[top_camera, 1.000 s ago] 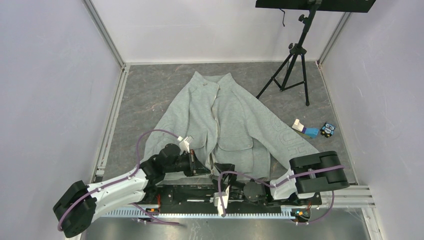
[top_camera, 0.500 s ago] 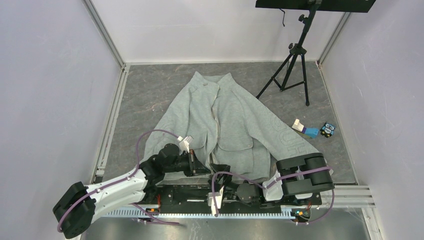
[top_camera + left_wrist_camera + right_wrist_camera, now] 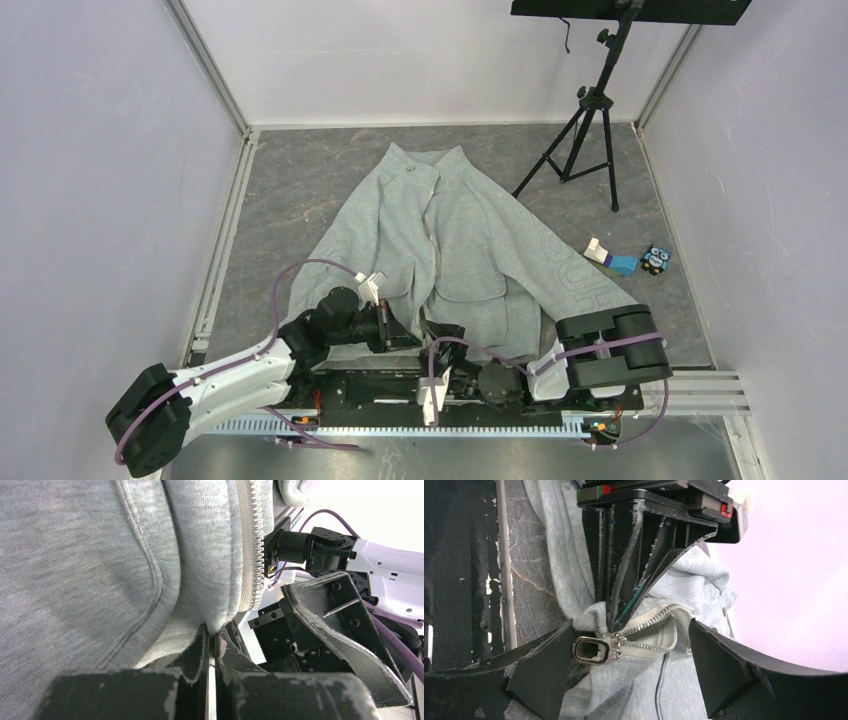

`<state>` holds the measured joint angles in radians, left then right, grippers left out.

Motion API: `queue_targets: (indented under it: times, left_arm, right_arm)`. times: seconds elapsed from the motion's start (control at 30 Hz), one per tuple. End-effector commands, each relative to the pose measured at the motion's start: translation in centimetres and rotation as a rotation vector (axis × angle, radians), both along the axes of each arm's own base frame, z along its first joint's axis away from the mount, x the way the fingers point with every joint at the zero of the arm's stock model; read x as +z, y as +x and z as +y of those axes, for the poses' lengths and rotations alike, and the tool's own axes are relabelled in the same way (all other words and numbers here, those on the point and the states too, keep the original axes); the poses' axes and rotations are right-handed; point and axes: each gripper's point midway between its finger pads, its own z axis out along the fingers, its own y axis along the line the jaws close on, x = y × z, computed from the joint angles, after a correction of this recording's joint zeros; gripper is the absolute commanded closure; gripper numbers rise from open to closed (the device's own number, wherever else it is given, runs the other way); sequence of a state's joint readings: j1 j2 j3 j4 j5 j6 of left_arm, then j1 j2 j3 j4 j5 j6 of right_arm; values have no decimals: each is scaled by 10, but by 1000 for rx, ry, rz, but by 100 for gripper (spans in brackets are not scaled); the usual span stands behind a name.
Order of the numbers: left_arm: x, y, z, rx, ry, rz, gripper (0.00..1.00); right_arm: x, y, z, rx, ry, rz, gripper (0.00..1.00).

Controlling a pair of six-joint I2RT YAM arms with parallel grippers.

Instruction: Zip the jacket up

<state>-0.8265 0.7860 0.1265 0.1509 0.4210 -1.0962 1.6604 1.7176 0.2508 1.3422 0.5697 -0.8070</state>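
Bare counter [image 3: 290, 190] is seen between the left wall and the jacket [image 3: 470, 240], which is spread flat at the centre, collar at the far side and hem at the near edge. The hem beside the zipper [image 3: 257, 540] is clamped by the left end effector [image 3: 212, 639], its fingers pressed together on the fleece. One ring pull [image 3: 589, 650] is framed by the parted fingers of the right end effector [image 3: 630, 632]. Part of the hem is hidden by both arms. Rightward, one tripod [image 3: 585, 130] and two small blocks [image 3: 622, 265] are seen.
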Motion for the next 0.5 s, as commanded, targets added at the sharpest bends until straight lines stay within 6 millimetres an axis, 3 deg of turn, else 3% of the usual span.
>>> queue_targets:
  times: [0.0, 0.47]
  left_arm:
    - [15, -6, -6, -32, -47, 31, 98]
    - [14, -6, -6, -32, -43, 31, 98]
  right_arm:
    - [21, 3, -6, -28, 91, 33, 13]
    - [12, 4, -19, -33, 77, 66, 21]
